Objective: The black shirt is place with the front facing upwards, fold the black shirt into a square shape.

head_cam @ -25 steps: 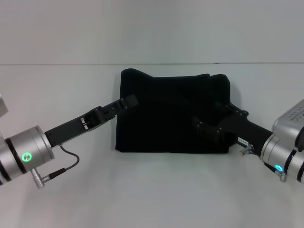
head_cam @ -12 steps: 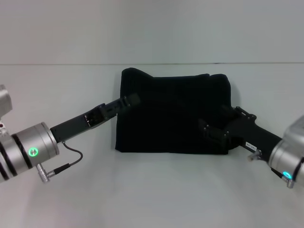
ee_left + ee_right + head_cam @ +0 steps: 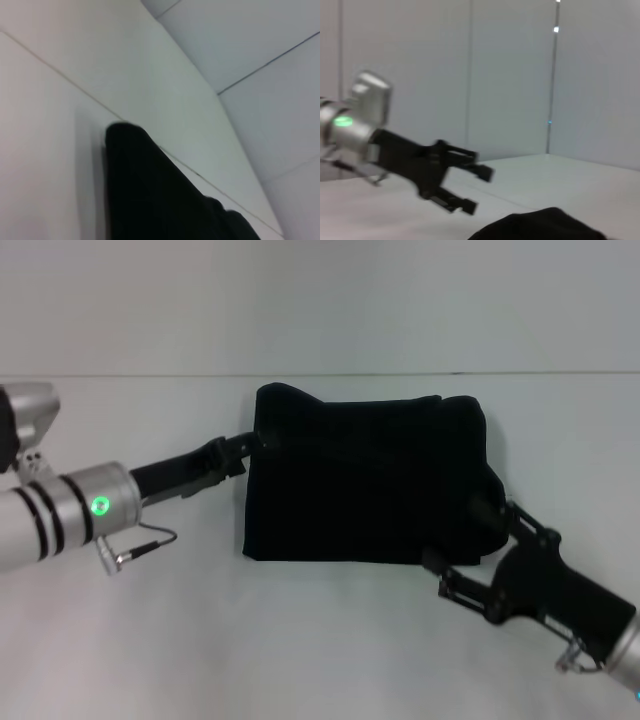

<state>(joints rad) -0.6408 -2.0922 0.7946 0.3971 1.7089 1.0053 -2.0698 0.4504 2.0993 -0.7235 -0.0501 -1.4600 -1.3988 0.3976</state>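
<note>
The black shirt [image 3: 365,480] lies folded into a compact, roughly square block in the middle of the white table; no lettering shows. My left gripper [image 3: 247,445] hovers at the shirt's left edge, near its far corner. The right wrist view shows this left gripper [image 3: 479,190] open and empty. My right gripper [image 3: 458,532] is at the shirt's near right corner, fingers spread and holding nothing. One corner of the shirt [image 3: 150,190] shows at the bottom of the left wrist view, and its edge [image 3: 545,225] shows in the right wrist view.
The white table [image 3: 320,640] reaches back to a pale wall [image 3: 320,300]. A thin cable [image 3: 150,540] hangs under my left wrist.
Both arms have drawn back off the shirt. The left gripper slid left to the shirt's edge. The right gripper moved toward the near right corner. The shirt kept its shape.
</note>
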